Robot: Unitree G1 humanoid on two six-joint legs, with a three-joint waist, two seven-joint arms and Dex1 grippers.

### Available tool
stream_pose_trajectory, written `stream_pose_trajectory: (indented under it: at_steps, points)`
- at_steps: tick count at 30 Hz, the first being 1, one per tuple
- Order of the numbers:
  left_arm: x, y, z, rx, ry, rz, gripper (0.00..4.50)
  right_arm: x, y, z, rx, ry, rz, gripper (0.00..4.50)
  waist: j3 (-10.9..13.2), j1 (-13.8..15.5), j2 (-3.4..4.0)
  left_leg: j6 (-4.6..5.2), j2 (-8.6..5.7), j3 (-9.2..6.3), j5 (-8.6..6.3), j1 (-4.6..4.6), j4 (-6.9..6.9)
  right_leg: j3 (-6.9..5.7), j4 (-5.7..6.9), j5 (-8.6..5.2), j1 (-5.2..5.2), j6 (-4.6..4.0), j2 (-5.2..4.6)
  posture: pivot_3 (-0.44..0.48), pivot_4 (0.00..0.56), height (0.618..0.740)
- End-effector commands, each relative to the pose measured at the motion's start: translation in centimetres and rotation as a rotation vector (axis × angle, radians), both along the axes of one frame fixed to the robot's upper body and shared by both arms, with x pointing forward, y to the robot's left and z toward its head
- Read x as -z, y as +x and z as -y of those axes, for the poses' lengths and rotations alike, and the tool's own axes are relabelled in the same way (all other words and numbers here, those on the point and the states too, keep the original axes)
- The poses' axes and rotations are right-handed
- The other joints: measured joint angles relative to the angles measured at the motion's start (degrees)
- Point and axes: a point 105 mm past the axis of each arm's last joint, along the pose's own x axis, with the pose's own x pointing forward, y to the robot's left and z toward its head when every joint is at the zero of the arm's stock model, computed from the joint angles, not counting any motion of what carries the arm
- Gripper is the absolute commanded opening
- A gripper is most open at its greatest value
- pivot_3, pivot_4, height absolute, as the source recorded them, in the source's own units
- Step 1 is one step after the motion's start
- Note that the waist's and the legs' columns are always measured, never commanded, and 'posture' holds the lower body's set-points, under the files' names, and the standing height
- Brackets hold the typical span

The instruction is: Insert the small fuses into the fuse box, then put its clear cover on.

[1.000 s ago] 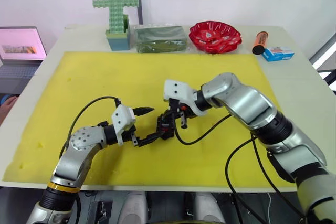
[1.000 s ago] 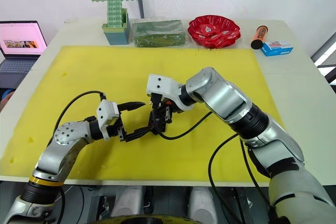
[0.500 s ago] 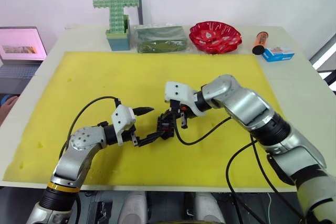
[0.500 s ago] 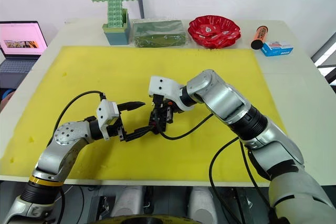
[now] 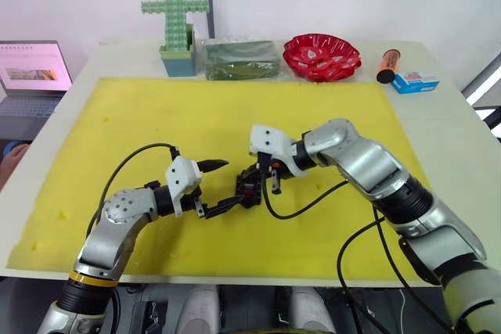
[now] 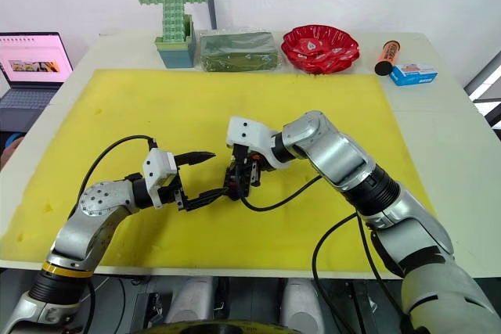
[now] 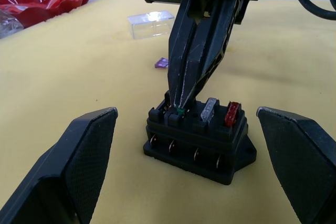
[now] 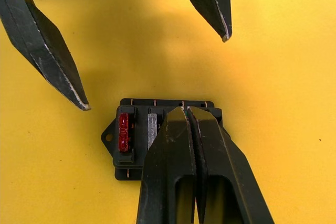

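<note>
The right gripper [image 7: 180, 109] has its two black fingers pinched together on a tiny green blade fuse [image 7: 180, 112], its tips planted on the small black plastic fuse box [image 7: 197, 140] directly beneath, apparently to press the fuse into its slot. Just beside those tips, a grey fuse [image 7: 209, 110] and a red fuse [image 7: 232, 113] already stand seated in the neighbouring slots. The left gripper [image 5: 218, 185] is spread wide, one finger either side of the box without touching it, probably ready to steady it. Beyond the right gripper, the purplish fuse [image 7: 161, 63] lies loose on the yellow mat [image 7: 68, 77], and further off waits the clear rectangular plastic cover [image 7: 151, 23].
</note>
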Motion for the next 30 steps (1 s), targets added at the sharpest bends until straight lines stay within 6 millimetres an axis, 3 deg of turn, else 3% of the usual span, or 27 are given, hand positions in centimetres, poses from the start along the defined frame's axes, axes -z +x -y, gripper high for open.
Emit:
stream_pose_trajectory:
  at_steps: [1, 7, 12, 14, 17, 20, 23, 27, 30]
  points:
    - [-1.1, -0.3, 0.1, 0.012, -0.006, 0.044, 4.5, 0.5, -0.2, 0.3, 0.04, 0.045, -0.071, 0.03, 0.0, 0.0, 0.0, 0.0, 0.0, 0.0, 0.0, 0.0, 0.0, 0.0, -0.03, 0.0, 0.01, 0.0, 0.0, 0.0, 0.15, 0.74]
    - [-1.1, -0.3, -0.1, 0.008, -0.007, 0.041, 4.5, -6.5, -2.0, -1.8, -0.033, 0.307, -0.067, 0.03, 0.0, -0.2, 0.04, 0.01, 0.0, 0.02, 0.01, -0.45, 0.01, 0.0, 0.08, 0.04, -0.19, 0.03, 0.01, 0.0, 0.15, 0.74]
    - [-1.1, -0.3, 0.0, 0.012, -0.008, 0.044, 4.5, -9.3, -2.2, -1.9, -0.016, 0.381, -0.05, 0.03, 0.0, -0.2, 0.05, 0.01, 0.01, 0.0, 0.01, -0.45, 0.0, -0.02, 0.14, 0.03, -0.23, 0.02, 0.02, 0.0, 0.15, 0.74]
    - [-1.1, -0.2, 0.0, 0.015, -0.01, 0.047, 4.5, -9.5, -1.9, -1.6, 0.014, 0.41, -0.011, 0.03, 0.0, -0.1, 0.04, 0.01, 0.01, -0.01, 0.01, -0.45, 0.0, -0.02, 0.13, 0.03, -0.22, 0.02, 0.02, 0.0, 0.15, 0.74]
    - [-1.2, -0.2, 0.1, 0.02, -0.01, 0.051, 4.5, -9.5, -0.9, -0.6, 0.051, 0.444, 0.195, 0.03, 0.0, -0.1, 0.03, 0.01, 0.0, 0.01, 0.01, -0.47, -0.01, -0.02, 0.02, 0.03, -0.19, 0.02, 0.01, 0.0, 0.15, 0.74]
    - [-1.2, -0.3, 0.1, 0.023, -0.011, 0.052, 4.5, -7.0, 0.0, 1.0, 0.072, 0.275, 0.166, 0.03, 0.1, -0.2, 0.09, 0.01, -0.01, 0.07, 0.01, -0.52, 0.0, -0.02, -0.09, 0.03, -0.2, 0.03, 0.0, 0.0, 0.15, 0.74]
    - [-1.2, -0.3, 0.1, 0.024, -0.009, 0.052, 4.5, -6.3, -1.0, 1.7, -0.007, 0.18, 0.214, 0.65, 0.1, -0.2, 0.08, 0.01, -0.01, 0.07, 0.01, -0.52, 0.0, -0.02, -0.12, 0.04, -0.19, 0.04, 0.0, 0.0, 0.15, 0.74]
    - [-1.2, -0.4, 0.0, 0.024, -0.007, 0.05, 4.5, -5.3, -1.9, 1.6, -0.055, 0.085, 0.271, 2.04, 0.1, -0.5, 0.08, 0.01, 0.02, 0.05, 0.01, -0.51, -0.06, -0.02, -0.11, 0.03, -0.24, 0.04, 0.04, 0.0, 0.15, 0.74]
    - [-1.2, -0.5, 0.1, 0.025, -0.008, 0.049, 4.5, -4.9, -2.8, 1.2, -0.093, 0.062, 0.299, 2.04, 0.1, -0.3, 0.08, 0.01, 0.05, 0.03, 0.01, -0.51, -0.05, -0.02, -0.1, 0.03, -0.23, 0.04, 0.07, 0.0, 0.15, 0.74]
